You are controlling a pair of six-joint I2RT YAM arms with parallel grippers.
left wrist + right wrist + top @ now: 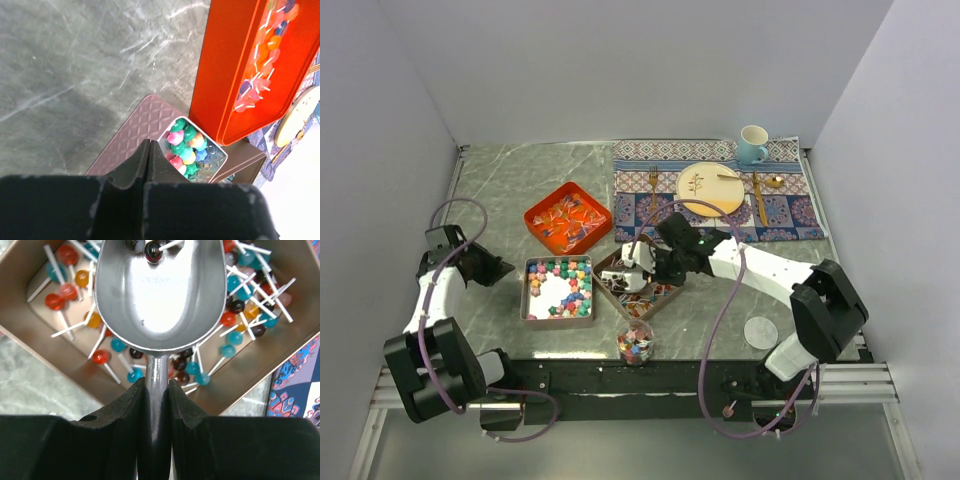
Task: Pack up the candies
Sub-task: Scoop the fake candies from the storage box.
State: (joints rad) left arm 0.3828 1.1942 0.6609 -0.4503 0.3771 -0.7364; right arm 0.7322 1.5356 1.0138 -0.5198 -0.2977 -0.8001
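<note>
right gripper [159,390] clamps the handle of a glossy metal scoop [160,295] above round stick candies [227,319]; left gripper [150,150] pressed shut, empty.

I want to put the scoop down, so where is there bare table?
Biggest bare patch: back left of the table, bordered by the orange tray and the mat. A smaller one in front, between the jar and the white lid. Crowded: the centre, where three trays sit close and the right gripper holds the scoop over the brown tray.
</note>
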